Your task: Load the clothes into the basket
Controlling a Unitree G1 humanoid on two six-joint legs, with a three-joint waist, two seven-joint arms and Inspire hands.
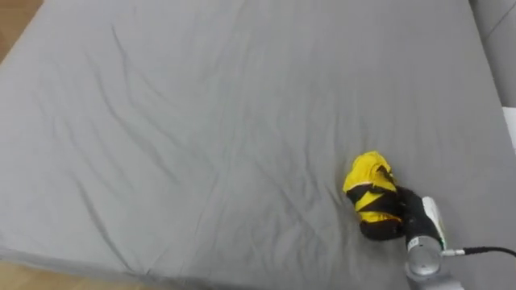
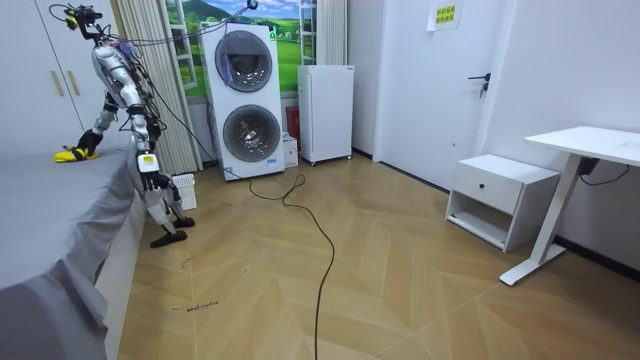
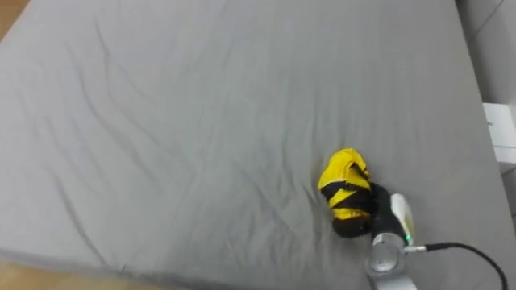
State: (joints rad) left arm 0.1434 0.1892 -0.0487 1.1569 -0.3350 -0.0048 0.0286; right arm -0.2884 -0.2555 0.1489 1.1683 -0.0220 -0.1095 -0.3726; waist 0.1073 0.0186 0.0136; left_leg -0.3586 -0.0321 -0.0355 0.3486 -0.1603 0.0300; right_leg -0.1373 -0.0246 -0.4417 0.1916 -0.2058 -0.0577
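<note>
Closing on yellow garment (image 1: 368,181), kind unclear, on grey bed (image 1: 201,121), right hand (image 1: 397,213)

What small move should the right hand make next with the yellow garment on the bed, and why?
Probably close the fingers on it. The right hand has its dark fingers still open at the bunched yellow garment, which lies on the grey bed sheet, so the grasp is not made yet. The white basket stands on the floor beside the robot, off the bed.
</note>
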